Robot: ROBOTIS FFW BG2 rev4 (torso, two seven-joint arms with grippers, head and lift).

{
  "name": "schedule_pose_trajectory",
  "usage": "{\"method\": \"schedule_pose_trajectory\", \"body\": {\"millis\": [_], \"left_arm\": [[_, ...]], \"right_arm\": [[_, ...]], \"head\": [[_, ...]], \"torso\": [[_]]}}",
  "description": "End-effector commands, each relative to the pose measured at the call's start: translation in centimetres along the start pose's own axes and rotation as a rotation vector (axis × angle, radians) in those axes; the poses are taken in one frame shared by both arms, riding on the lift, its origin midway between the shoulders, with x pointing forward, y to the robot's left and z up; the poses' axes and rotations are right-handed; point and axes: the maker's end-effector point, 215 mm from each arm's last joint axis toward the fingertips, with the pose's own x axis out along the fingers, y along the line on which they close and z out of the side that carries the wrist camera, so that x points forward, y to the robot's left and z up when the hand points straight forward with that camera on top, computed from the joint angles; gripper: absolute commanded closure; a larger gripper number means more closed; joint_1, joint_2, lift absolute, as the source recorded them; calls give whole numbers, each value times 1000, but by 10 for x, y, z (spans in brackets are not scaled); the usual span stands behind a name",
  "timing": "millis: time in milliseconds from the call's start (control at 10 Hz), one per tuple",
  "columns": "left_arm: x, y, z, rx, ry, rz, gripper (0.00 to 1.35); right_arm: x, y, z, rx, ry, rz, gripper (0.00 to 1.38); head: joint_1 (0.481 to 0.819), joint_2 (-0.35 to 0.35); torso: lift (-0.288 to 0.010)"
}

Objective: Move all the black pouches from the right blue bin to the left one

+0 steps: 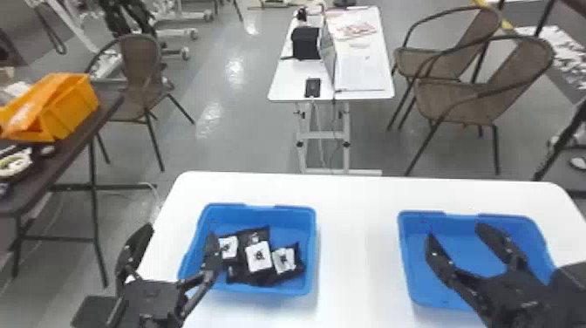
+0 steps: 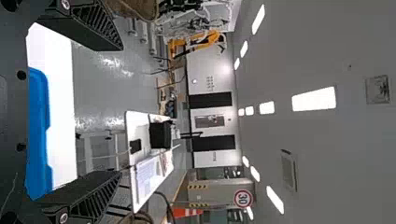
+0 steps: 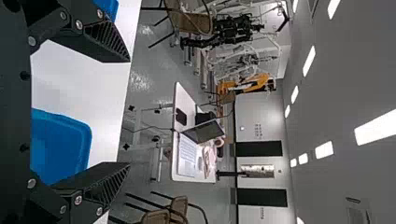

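My left gripper (image 1: 174,235) stands open in the head view, one finger over the left blue bin (image 1: 312,257) and the other left of it. Its fingers are spread wide in the left wrist view (image 2: 119,109), with nothing between them. Several black pouches (image 1: 261,279) with white labels lie bunched together inside the left bin. Above the right blue bin (image 1: 407,266) my right gripper (image 1: 455,231) is open and holds nothing; the right wrist view shows this gripper (image 3: 128,112) spread too. No pouch is visible in the part of the right bin that shows.
Both bins stand on a white table (image 1: 357,227) with a gap between them. Beyond it are a smaller white table (image 1: 292,83) and brown chairs (image 1: 471,98). A dark table at the left bears an orange bin (image 1: 72,109).
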Motion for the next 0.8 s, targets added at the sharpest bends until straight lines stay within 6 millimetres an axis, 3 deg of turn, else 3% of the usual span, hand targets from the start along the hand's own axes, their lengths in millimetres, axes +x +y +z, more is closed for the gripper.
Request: {"method": "schedule_pose_trajectory", "body": {"millis": [0,200,300,700], "left_arm": [[-14,0,-7,15,34,13,76],[-18,-5,3,51,34,64,81],[-15,-8,6,48,27,61,84],[-12,-16,3,-1,44,83,84]], "right_arm": [[-29,6,-17,23,26,-7,254],[-66,-5,-34,31,54,-68,256],[-72,-10,-37,16,62,-78,256],[-69,-11,-35,8,51,-69,256]], "head": [[695,138],[695,148],[695,131],[695,97]], "torso": [[10],[10],[10],[10]]}}
